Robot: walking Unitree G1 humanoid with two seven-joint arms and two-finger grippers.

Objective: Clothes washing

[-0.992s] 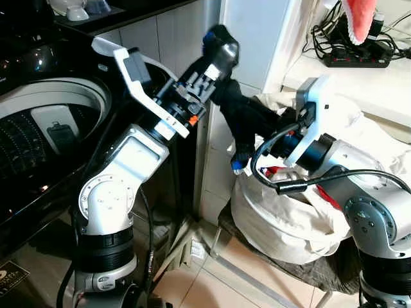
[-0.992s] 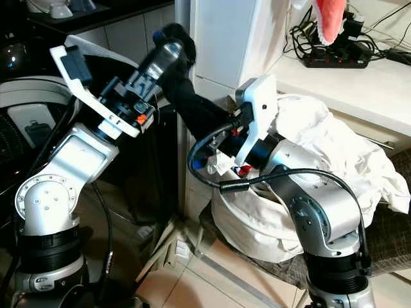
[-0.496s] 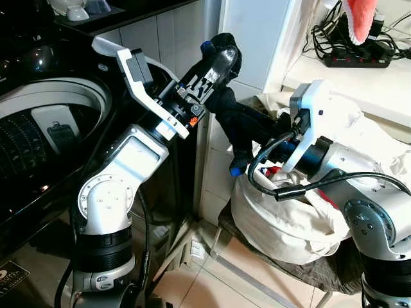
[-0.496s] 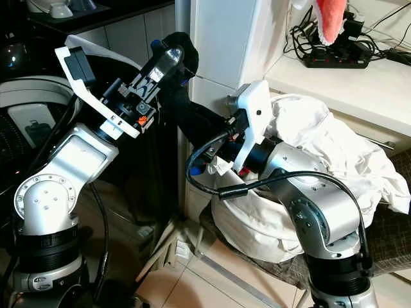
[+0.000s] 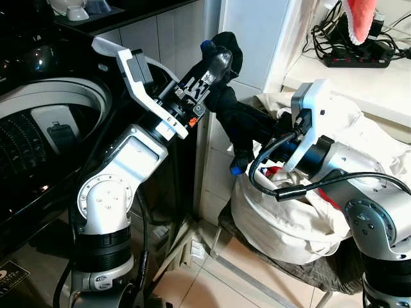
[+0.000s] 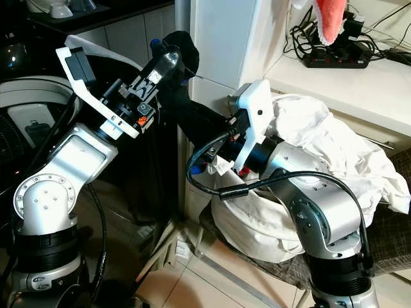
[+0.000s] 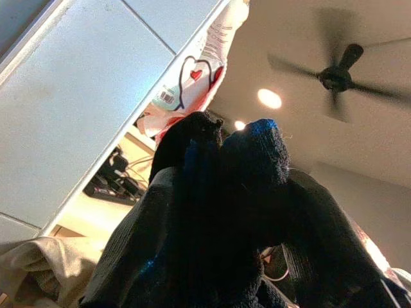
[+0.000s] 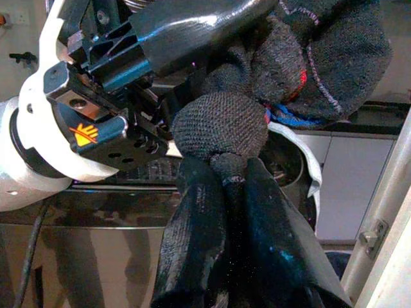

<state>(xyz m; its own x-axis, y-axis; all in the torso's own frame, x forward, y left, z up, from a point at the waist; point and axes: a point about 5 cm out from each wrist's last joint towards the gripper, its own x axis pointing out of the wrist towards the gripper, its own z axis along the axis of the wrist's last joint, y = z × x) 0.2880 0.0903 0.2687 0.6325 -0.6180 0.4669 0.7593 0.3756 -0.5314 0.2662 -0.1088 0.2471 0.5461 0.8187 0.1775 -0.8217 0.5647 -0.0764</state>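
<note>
1. The left gripper [image 5: 218, 56] fingers clench a dark sock [image 5: 239, 122], raised between washer [image 5: 45, 122] and laundry bag [image 5: 282, 218].
2. The right gripper [image 8: 225, 192] fingers pinch its other end, probably stretching it out for loading.

Two shiny silver arms with round joints, white wrist plates, black cables, and an orange hand sticker.

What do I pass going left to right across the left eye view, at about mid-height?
Black top-loading washing machine with its open drum → silver left arm → dark knitted garment with blue trim held by the left hand → right hand → white cloth bundle of laundry.
</note>
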